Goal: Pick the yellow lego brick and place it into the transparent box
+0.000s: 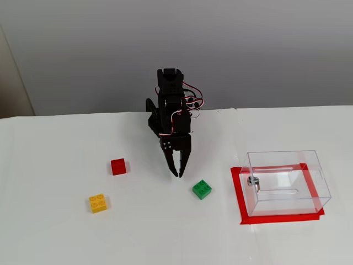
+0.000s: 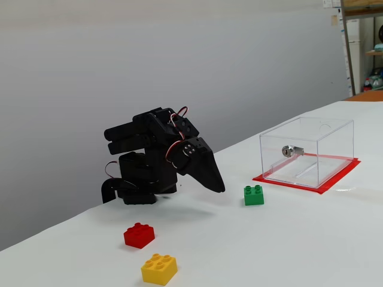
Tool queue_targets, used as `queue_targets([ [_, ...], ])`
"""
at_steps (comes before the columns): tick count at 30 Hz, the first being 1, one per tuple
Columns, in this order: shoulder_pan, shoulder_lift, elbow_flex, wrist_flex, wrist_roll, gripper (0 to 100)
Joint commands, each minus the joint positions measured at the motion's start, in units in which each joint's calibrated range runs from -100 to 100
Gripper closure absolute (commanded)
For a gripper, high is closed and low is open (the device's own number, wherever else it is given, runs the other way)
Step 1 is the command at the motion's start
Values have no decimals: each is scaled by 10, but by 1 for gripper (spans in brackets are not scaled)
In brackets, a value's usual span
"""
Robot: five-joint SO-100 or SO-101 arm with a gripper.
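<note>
The yellow lego brick (image 1: 99,203) (image 2: 159,268) lies on the white table, near its front left in a fixed view. The transparent box (image 1: 287,182) (image 2: 307,152) stands on a red taped rectangle at the right, with nothing inside it. My black gripper (image 1: 178,174) (image 2: 220,188) hangs folded down in front of the arm's base, its fingertips together and holding nothing. It sits just above the table, well to the right of the yellow brick and left of the box.
A green brick (image 1: 202,189) (image 2: 254,195) lies just right of the fingertips. A red brick (image 1: 118,166) (image 2: 139,235) sits between the arm and the yellow brick. A grey wall stands behind the white table (image 1: 165,237).
</note>
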Motion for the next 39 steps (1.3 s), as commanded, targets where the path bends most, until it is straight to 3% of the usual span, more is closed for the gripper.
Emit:
queue_targets([
  [1,4,-7,5,-8,1,98],
  [10,6,4,-82,1,-3,98],
  [25,91,318,-467,4,-3,98],
  [39,264,485,-739,153,-4,98],
])
